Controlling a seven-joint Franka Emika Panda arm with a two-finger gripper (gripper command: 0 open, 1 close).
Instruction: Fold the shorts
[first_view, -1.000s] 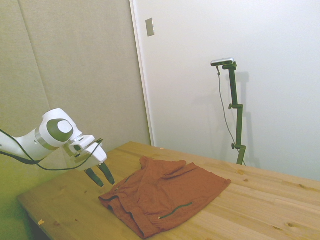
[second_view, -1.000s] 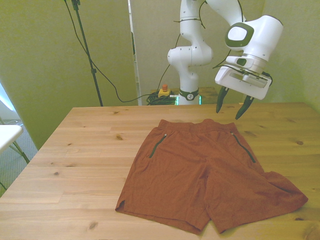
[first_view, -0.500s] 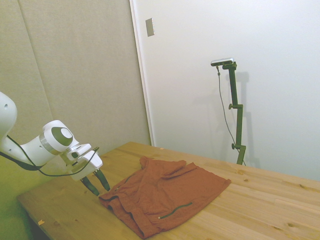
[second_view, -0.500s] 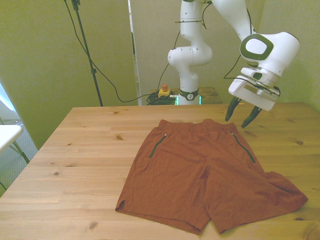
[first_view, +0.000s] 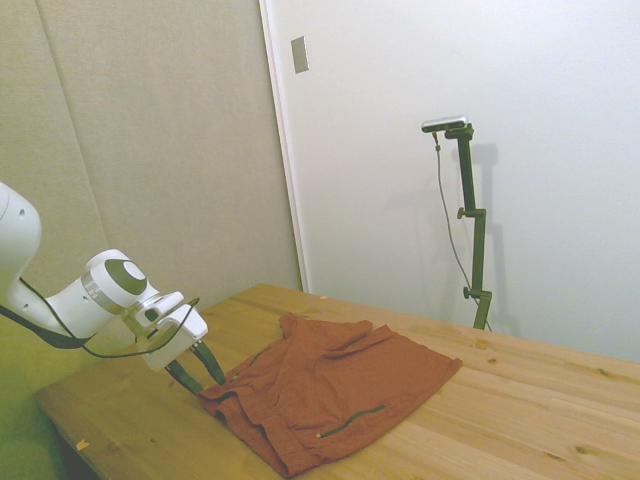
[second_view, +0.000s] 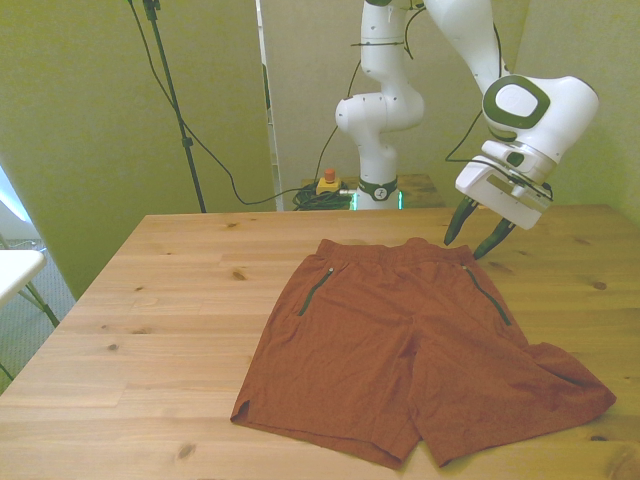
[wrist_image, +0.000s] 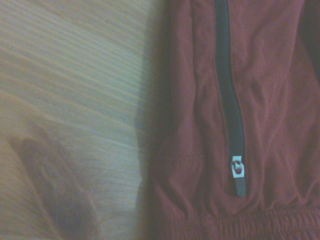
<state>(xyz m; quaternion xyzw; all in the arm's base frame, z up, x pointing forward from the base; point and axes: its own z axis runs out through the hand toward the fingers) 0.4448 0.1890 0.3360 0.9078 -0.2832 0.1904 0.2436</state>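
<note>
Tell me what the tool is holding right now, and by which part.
Nothing. The tool hangs open above the waistband corner of the shorts, not gripping them.

Soft, even, yellow-tinted room light; the wrist view is blurred.

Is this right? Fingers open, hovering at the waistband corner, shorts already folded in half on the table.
Not quite: the shorts aren't folded. The front view shows them spread flat, both legs laid out. The rest holds: the gripper is open at the waistband corner on the front view's right, above the table.
</note>
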